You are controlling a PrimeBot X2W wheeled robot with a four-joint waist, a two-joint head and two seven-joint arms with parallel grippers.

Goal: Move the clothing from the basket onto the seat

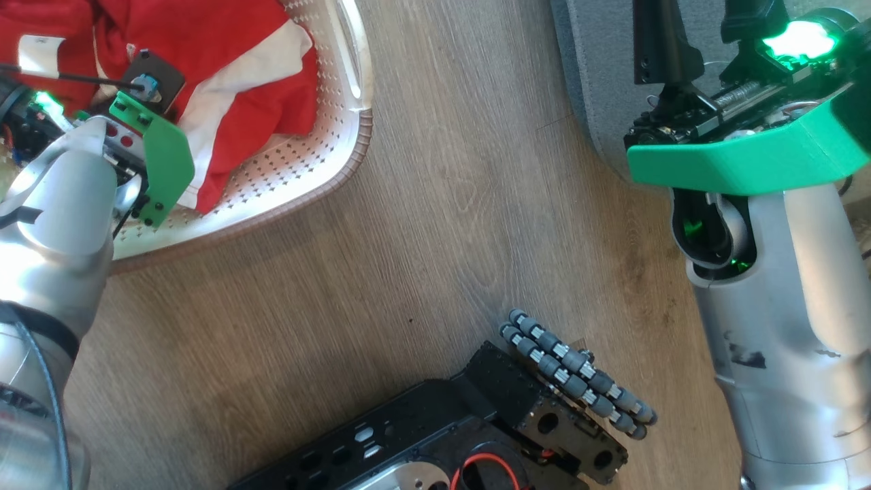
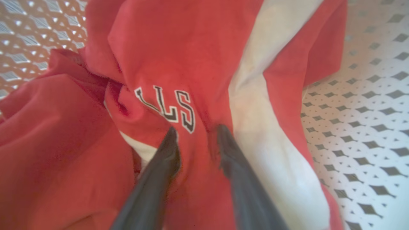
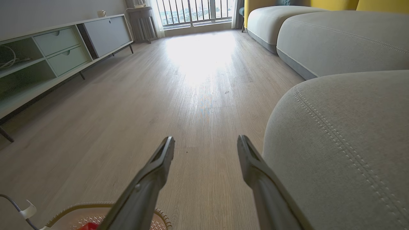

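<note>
The clothing (image 2: 179,48) lies heaped in the basket (image 1: 299,170), which sits on the wooden floor (image 1: 442,238) to the robot's left. None of it is on the seat (image 3: 345,143), the big grey cushion well apart on the right.

The left gripper (image 2: 197,127) reaches down into the basket. Its two dark fingers stand partly apart, with their tips sunk into the red cloth just below the black lettering (image 2: 169,107) and beside the broad white band (image 2: 255,111). A ridge of fabric rises between them. I cannot tell whether they have a hold on it, but they look set to pinch it, since a bunched fold is the easiest part of a limp garment to lift.

The right gripper (image 3: 205,138) is held nearly level above the floor, close beside the seat's stitched corner, spread wide and empty. My guess is that it waits there out of the way, near where the clothing should land.
</note>
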